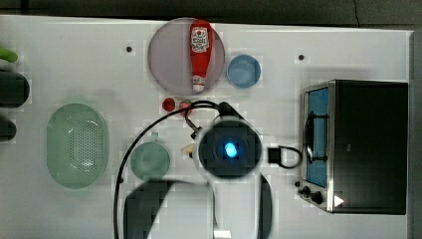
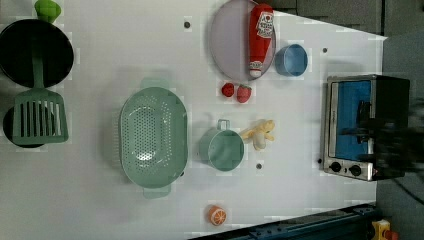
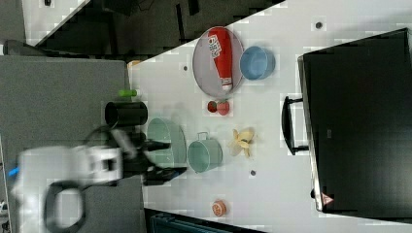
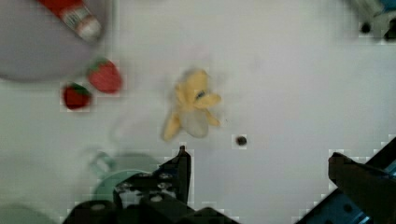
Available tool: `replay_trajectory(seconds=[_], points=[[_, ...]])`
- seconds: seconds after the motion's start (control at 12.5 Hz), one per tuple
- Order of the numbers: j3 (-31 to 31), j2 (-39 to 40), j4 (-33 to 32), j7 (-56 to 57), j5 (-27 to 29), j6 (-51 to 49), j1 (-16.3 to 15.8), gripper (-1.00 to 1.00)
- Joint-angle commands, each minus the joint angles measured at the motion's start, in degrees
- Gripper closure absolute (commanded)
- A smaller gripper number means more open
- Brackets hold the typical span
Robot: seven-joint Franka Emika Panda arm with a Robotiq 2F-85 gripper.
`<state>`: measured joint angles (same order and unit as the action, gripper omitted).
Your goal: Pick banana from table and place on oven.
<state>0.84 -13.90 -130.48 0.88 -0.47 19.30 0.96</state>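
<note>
The banana (image 4: 194,109), pale yellow with its peel splayed, lies on the white table (image 1: 74,59) beside a small dark hole. It also shows as the banana (image 2: 259,132) and the banana (image 3: 243,141), just next to a green cup. In the top view the arm's wrist (image 1: 229,149) hangs over it and covers most of it. My gripper (image 4: 266,168) is open above the table with nothing between its fingers, and the banana lies beyond the fingertips. The gripper (image 3: 163,158) also appears in the right view. The oven (image 1: 370,144) stands at the top view's right, its black top bare.
A green cup (image 2: 222,148) sits close to the banana. Two strawberries (image 2: 236,92), a grey plate (image 2: 230,45) with a ketchup bottle (image 2: 261,37), a blue bowl (image 2: 291,60), a green colander (image 2: 152,136), an orange half (image 2: 217,215) and a black pan (image 2: 35,52) are spread over the table.
</note>
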Motion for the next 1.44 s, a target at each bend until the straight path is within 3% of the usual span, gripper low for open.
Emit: replay_trajectory(seconds=[0.08,0.88,1.44], points=[[0.1,2.4,-1.7,-1.5,-1.1,7.2,0.4,-1.00],[2.4,24.0,-7.5,-2.8,-1.0,34.1,-0.2,-1.00],[3.6,32.2,-8.2,-10.5,-1.0,40.8,-0.6,-1.00]])
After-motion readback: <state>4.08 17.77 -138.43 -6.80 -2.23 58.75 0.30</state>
